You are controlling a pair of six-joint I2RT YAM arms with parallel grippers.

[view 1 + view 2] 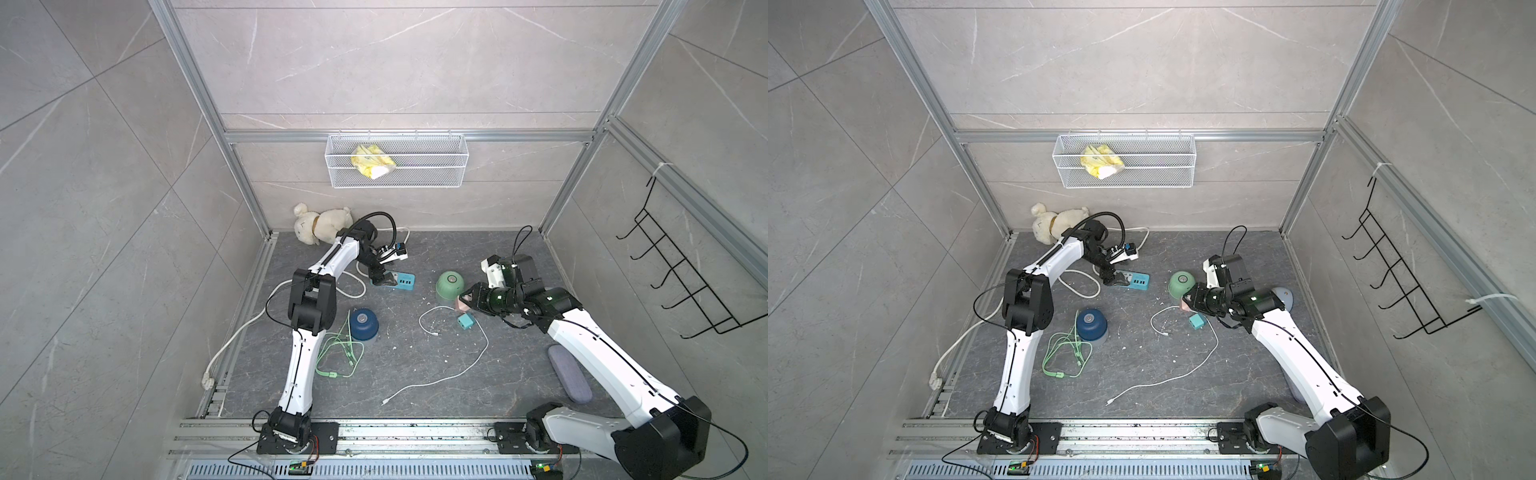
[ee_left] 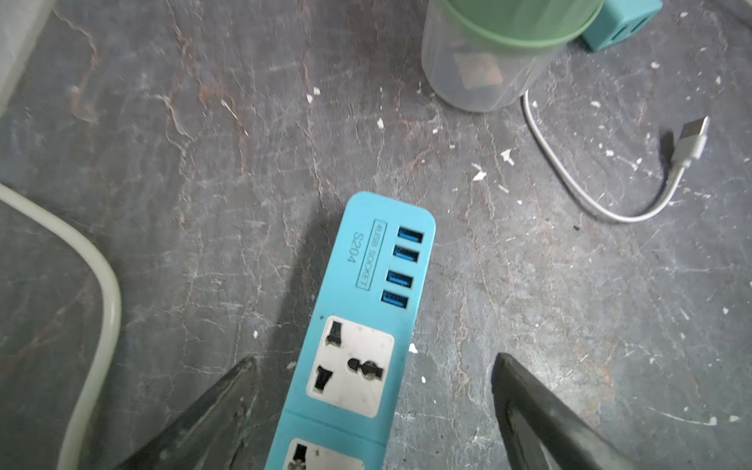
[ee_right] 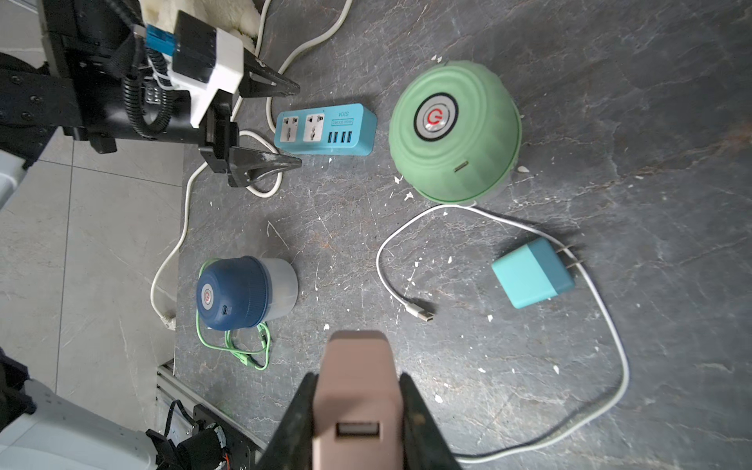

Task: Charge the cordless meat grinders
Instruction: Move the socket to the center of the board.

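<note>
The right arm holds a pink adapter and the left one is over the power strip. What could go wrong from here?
1. The left fingers stand open around the strip, not gripping it; it may slide when the pink adapter is pushed in.
2. The mint grinder stands near the right fingers, toward the strip; the move could knock it.
3. The white cable loops nearby and might snag.

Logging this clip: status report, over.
Left gripper jaws open astride power strip; right gripper shut on pink USB charger. Mint grinder, navy grinder unplugged. White cable loose.
</note>
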